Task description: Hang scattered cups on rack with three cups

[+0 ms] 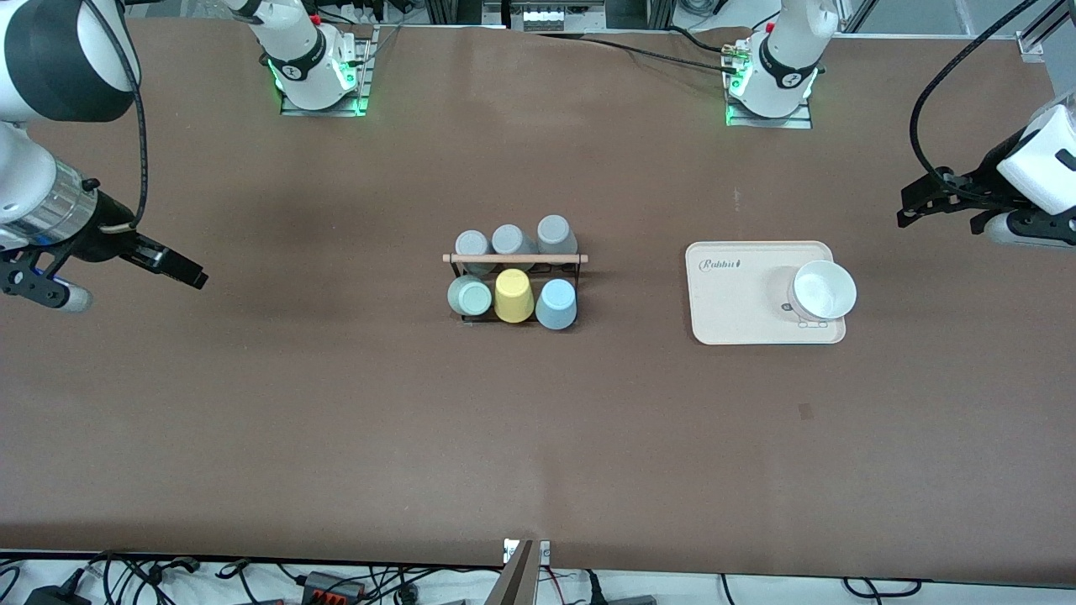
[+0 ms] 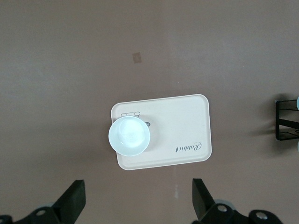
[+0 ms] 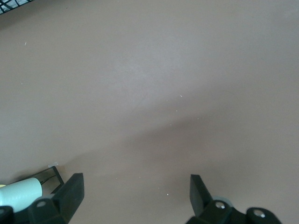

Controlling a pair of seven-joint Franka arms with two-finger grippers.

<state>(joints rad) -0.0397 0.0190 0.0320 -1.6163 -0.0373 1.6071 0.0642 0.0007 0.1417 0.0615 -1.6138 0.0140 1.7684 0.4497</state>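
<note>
Brown table (image 1: 336,403): six cups on the rack (image 1: 514,259). Left gripper (image 2: 135,200) and right gripper (image 3: 135,198) hover fully open, empty.

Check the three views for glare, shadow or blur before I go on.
Front view: even light, white bowl on beige tray looks washed out. Left wrist view: same bowl glares, detail lost. Right wrist view: soft shadow band crosses brown table; black fingers sharp.
</note>
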